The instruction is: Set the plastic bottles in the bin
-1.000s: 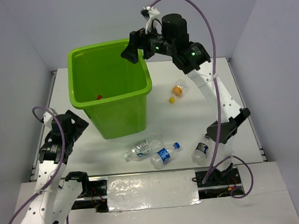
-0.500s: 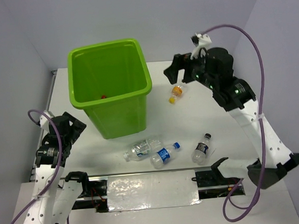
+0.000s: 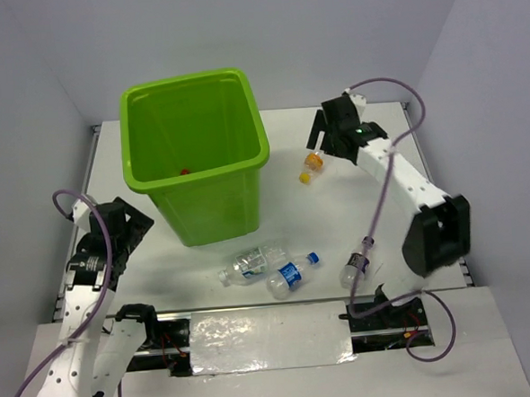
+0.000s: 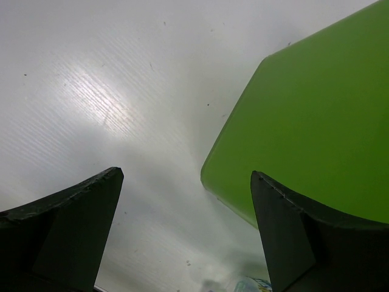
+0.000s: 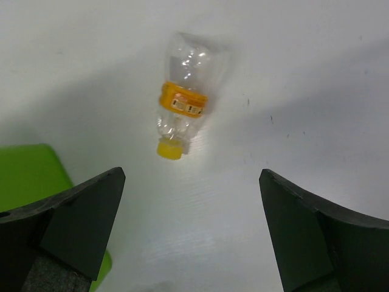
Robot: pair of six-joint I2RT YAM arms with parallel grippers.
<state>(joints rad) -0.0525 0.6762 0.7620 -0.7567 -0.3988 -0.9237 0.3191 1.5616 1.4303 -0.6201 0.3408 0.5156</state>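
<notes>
Where the white table (image 3: 302,223) runs out toward 8 o'clock, the left claw (image 3: 125,220) hangs well above the table beside the tall lime-green rectangular plastic bin (image 3: 213,206). In the left wrist view this claw (image 4: 185,175) is spread wide with nothing between its fingers. Only bare table, the bin's green wall (image 4: 316,121) and a sliver of a clear bottle show past them.

The bin stands upright at about 10 o'clock. A small red thing (image 3: 184,171) lies inside it, too small to make out.

At 6 o'clock, near the front edge, a clear plastic bottle with a pale label (image 3: 249,263) lies on its side. It lies right against a clear plastic bottle with a blue label and blue cap (image 3: 290,273). Toward 5 o'clock, apart from that pair, rests a small clear plastic bottle with a blue label and dark cap (image 3: 355,265).

At 1 o'clock a clear plastic bottle with an orange label and orange cap (image 3: 314,160) lies on the table. The right claw (image 3: 320,137) hangs just over it. From the right wrist, that claw (image 5: 191,176) gapes fully and grips nothing, and the orange bottle (image 5: 185,100) lies clear of both fingers.
</notes>
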